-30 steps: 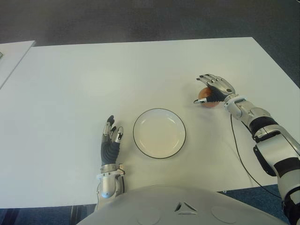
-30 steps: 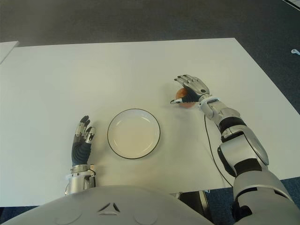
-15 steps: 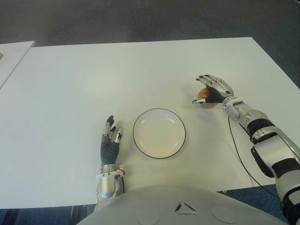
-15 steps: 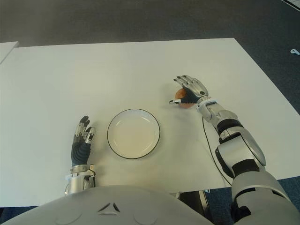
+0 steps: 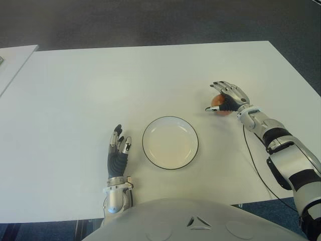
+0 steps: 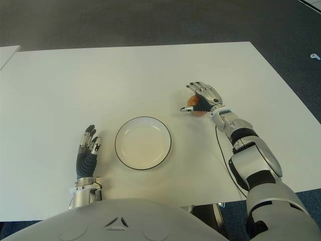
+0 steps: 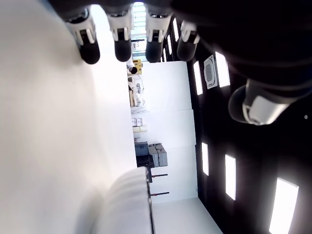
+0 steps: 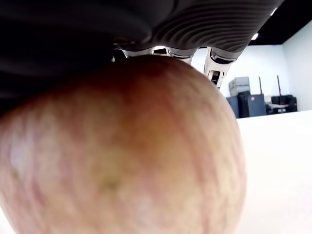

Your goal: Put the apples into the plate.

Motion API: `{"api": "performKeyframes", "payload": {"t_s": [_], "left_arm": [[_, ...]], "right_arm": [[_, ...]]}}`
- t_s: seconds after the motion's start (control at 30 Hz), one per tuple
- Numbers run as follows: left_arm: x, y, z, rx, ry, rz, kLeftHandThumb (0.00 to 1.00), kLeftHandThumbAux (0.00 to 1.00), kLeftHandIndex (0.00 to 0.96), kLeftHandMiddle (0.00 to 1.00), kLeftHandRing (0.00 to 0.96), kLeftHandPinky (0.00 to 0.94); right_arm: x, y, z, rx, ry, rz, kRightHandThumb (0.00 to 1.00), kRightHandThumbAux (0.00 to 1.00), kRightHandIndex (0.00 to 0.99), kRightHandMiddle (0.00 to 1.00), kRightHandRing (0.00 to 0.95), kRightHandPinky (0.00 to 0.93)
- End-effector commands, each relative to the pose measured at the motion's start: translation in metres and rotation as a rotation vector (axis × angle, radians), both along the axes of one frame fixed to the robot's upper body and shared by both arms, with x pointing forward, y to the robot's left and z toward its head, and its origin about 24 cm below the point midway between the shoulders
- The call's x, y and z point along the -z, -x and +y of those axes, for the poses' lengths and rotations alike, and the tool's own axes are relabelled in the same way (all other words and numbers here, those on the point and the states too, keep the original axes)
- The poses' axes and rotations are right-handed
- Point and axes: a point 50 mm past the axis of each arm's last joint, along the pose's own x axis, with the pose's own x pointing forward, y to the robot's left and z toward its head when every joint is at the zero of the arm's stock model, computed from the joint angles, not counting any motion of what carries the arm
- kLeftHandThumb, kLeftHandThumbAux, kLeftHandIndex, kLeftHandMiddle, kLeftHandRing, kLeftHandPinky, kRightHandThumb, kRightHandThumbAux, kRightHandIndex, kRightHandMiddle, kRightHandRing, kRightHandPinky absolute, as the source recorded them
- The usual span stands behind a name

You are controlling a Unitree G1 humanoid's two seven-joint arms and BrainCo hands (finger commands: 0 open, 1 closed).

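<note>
The robot's silver-and-black right hand point(image 5: 226, 98) is draping over a round red-orange apple point(image 5: 217, 102) on the flat white table point(image 5: 100, 85), to the right of and a little farther away than the round white plate with a thin dark rim point(image 5: 170, 142). In the right wrist view the apple's mottled red and yellow skin point(image 8: 122, 151) is filling the picture, pressing up under the ribbed palm, with fingertips point(image 8: 218, 69) showing past its far side. The fingers are arching loosely over the fruit with the thumb reaching out on the plate side; they are cupping it rather than clamping it, so the grasp itself looks unfinished, and whether the apple is sitting on the table or just off it cannot be told.

The step in hand appears to be the pick-up of this apple. Next, the fingers are probably needing to curl in under the fruit, then lift it and carry it leftward and nearer, over the plate's rim. The plate is holding nothing, and only one apple is showing.

The left hand point(image 5: 118, 153) is showing just left of the plate near the table's near edge, fingers straight and slack, holding nothing.

No brand, label or writing is readable anywhere
</note>
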Motion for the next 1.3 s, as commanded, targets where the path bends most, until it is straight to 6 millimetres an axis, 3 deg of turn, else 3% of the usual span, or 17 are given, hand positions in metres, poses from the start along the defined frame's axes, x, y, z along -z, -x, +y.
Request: {"api": "performKeyframes", "payload": {"t_s": [0.03,0.73,1.3], "left_arm": [[0.000,0.001,-0.002,0.024,-0.001,0.007,0.011,0.391,0.000,0.000,0.000,0.000],[-0.003,0.003,-0.002,0.032,-0.007,-0.011,0.000,0.394,0.000,0.000,0.000,0.000],[-0.006,0.001,-0.004,0.036,-0.007,-0.018,0.000,0.417,0.000,0.000,0.000,0.004]], "right_arm": [[0.029,0.017,-0.004,0.046,0.055,0.133,0.191,0.350,0.000,0.000,0.000,0.000],[0.038,0.029,-0.023,0.112,0.087,0.164,0.216,0.390,0.000,0.000,0.000,0.000],[0.037,0.029,-0.021,0.081,0.101,0.161,0.354,0.439,0.017,0.019,0.010,0.006]]}}
